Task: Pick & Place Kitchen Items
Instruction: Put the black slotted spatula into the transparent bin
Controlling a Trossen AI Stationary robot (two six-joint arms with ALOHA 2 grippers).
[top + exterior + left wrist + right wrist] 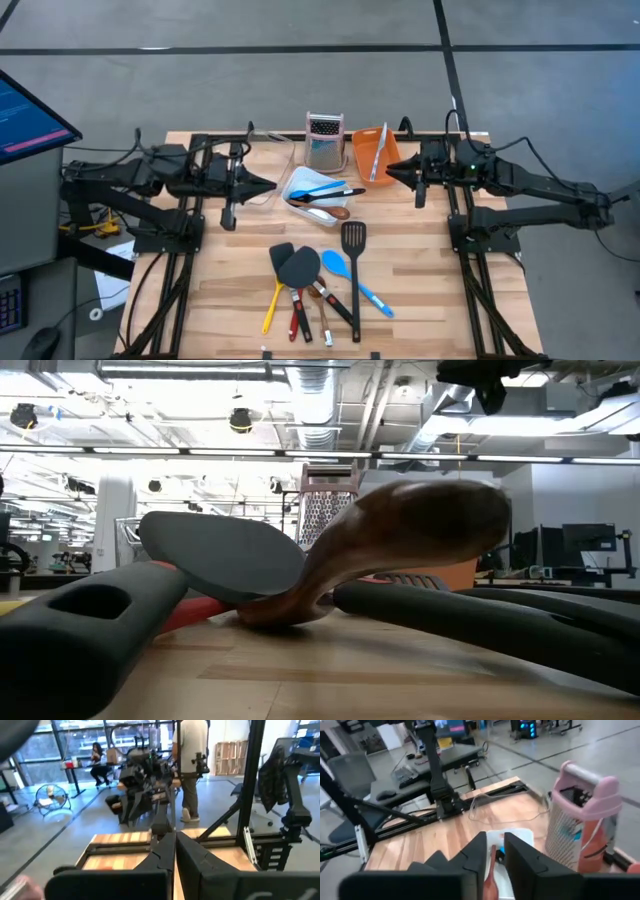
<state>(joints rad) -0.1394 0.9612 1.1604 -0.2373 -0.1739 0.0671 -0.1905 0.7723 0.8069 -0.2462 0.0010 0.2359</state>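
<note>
a steel grater (pixel 323 141) with a pink top stands at the upper middle of the table (pixel 430 260), just beside an orange tub (pixel 370 153) on its right that holds a pale slim tool. a monitor (pixel 25 115) shows at the far left. in the left wrist view a person (pixel 190 765) stands in the room beyond the table.

the left claw (pixel 268 185) hangs left of centre, its fingers pressed together and holding nothing. the right claw (pixel 390 171) hangs right of centre, beside the orange tub; its fingers (pixel 517 854) stand slightly apart with nothing between them.

between the two claws lies a white tub (pixel 312 191) holding a blue spoon (pixel 320 187), a dark-handled tool and a wooden spoon (pixel 335 212).

the other utensils (pixel 315 280) lie fanned out at the lower middle, well apart from both claws: black spatulas (pixel 297 266), a slotted turner (pixel 353 240), a blue spoon, and yellow, red and wood handles.
</note>
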